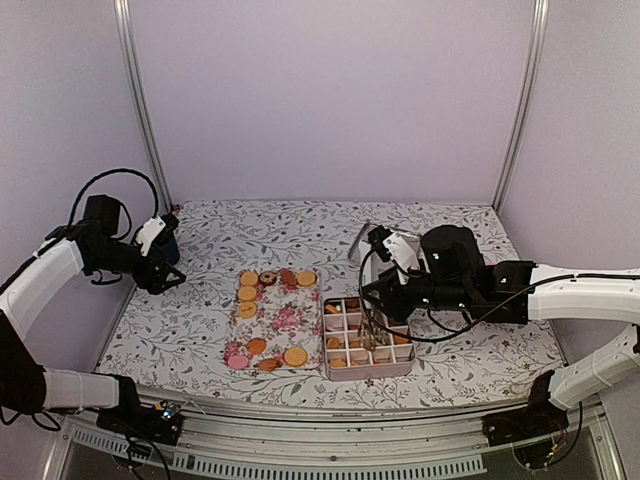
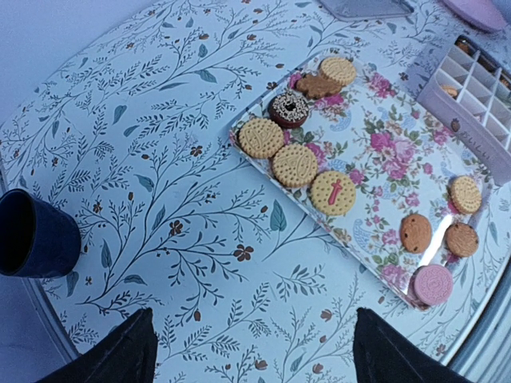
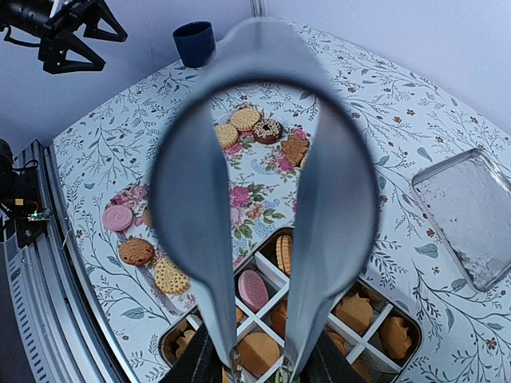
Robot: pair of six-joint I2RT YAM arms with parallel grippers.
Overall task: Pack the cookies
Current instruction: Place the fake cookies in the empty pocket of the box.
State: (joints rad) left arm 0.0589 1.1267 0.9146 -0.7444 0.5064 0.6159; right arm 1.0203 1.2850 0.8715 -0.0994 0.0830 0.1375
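Observation:
Several cookies (image 1: 247, 294) lie on a flowered tray (image 1: 285, 325); the left wrist view shows tan rounds (image 2: 295, 165), a dark ring one and a pink one. More cookies fill the divided box (image 1: 405, 368), among them a pink one (image 3: 253, 290) and an orange one (image 3: 259, 351). My right gripper (image 3: 262, 371) holds grey tongs (image 3: 335, 199) that point down into the box, their tips apart over the orange cookie and holding nothing. My left gripper (image 2: 255, 359) hangs open over bare tablecloth, left of the tray.
A dark blue cup (image 2: 32, 235) stands at the table's left edge, close to my left gripper (image 1: 165, 270). A clear lid (image 3: 471, 215) lies behind the box. A pink plate edge (image 2: 487, 12) shows at the far right. Purple walls close in the table.

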